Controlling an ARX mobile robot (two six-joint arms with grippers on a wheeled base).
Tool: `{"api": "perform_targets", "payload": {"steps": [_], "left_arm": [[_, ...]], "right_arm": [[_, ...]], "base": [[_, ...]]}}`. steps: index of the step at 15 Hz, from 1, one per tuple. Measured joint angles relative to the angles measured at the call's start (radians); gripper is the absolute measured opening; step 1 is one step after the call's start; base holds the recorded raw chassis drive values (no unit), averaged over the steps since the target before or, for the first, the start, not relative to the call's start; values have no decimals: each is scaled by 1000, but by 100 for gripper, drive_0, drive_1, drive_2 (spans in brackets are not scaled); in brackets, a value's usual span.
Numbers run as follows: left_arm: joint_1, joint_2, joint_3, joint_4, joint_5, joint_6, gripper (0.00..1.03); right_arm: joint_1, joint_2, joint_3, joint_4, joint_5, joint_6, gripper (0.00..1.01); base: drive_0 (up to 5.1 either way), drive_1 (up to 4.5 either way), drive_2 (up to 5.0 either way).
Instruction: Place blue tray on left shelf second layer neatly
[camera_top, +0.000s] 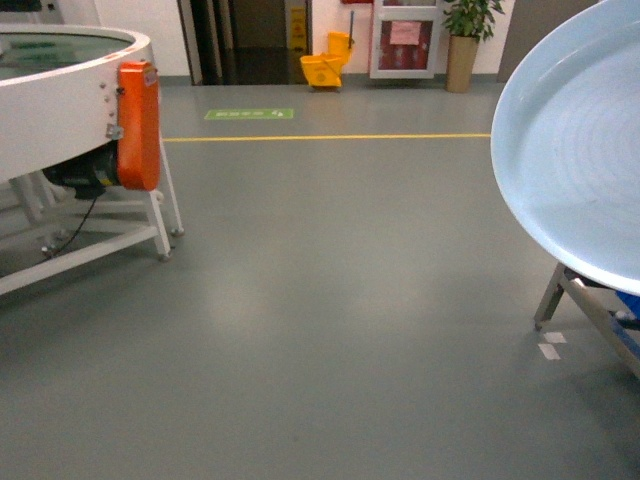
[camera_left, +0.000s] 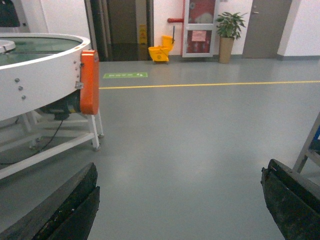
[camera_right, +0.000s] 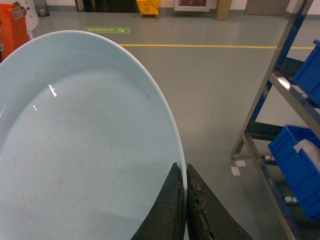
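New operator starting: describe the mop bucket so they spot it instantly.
Look past the yellow floor line to the far wall. The mop bucket stands on the floor beside the dark doorway, left of the potted plant. It is bright yellow.

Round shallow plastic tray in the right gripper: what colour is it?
Pale sky-blue tray, plain; clearest in the right wrist view.

Both hands carry dark, scuffed, wedge-shaped fingers, their black padding rough and worn.
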Motion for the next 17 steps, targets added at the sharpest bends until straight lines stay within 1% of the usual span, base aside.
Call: {"api": "perform_targets", "payload": {"steps": [4,17], "left_arm": [[0,0,0,2,0,0,98],[0,0,0,-1,-2,0,98]], "right_arm": [[1,0,0,0,-1,0,2],[6,2,0,2,-5,0,2]], "base": [[254,-140,-543],[-156,271,-583]]}}
